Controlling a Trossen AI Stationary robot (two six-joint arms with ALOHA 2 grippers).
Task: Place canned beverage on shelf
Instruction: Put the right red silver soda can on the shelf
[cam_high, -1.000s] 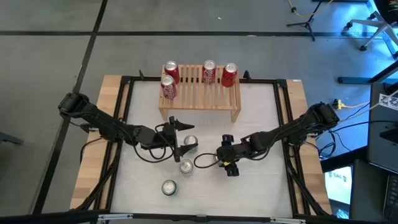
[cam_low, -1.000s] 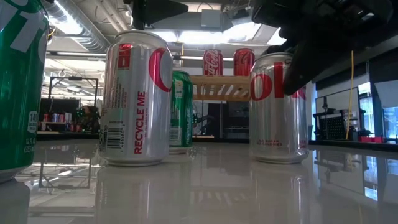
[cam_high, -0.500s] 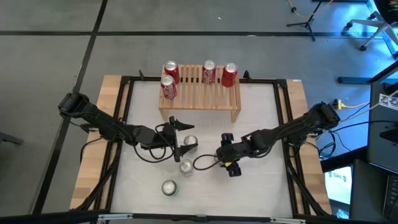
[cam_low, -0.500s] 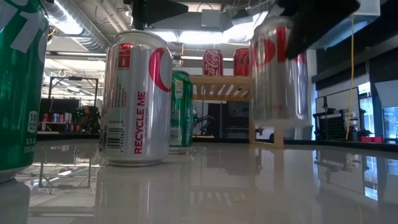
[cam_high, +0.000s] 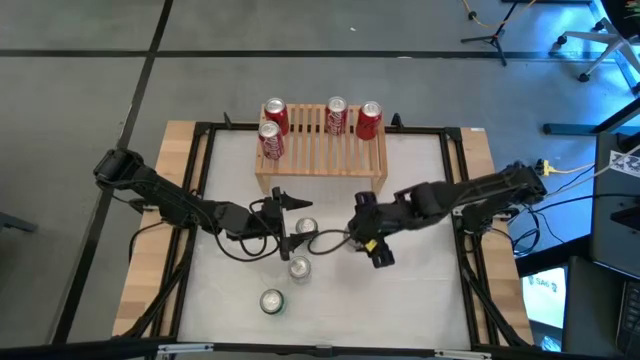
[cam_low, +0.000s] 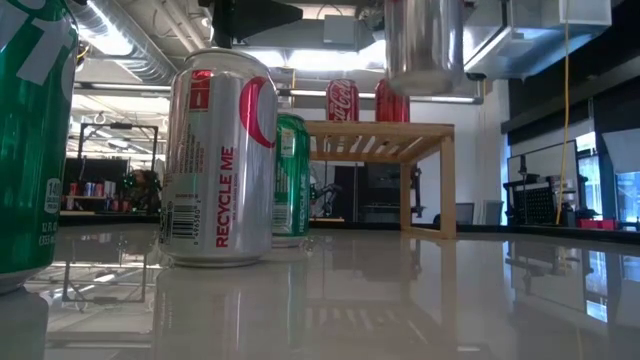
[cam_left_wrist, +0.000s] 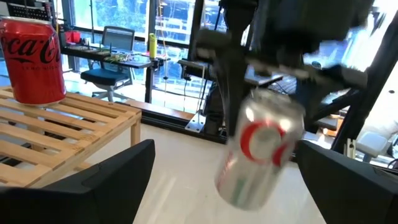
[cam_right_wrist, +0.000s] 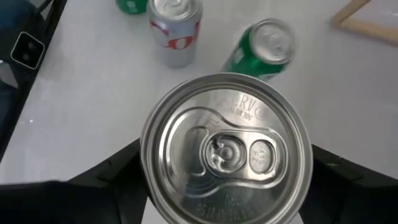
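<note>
Gripping a silver can (cam_right_wrist: 227, 149), right hand (cam_high: 368, 240) hangs above table (cam_high: 420, 290).

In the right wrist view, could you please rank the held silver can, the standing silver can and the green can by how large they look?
1. Held silver can, largest, though nearest the camera.
2. Standing silver can and green can look alike; unranked.

You are working in a robotics lab or workshop: a black-framed white table (cam_high: 420, 290) stands on grey concrete floor (cam_high: 80, 90), tripod legs (cam_high: 490, 40) and cables (cam_high: 570, 170) lie at the far right, and exposed ceiling ducts (cam_low: 130, 45) with office chairs (cam_left_wrist: 109, 62) show beyond.
</note>
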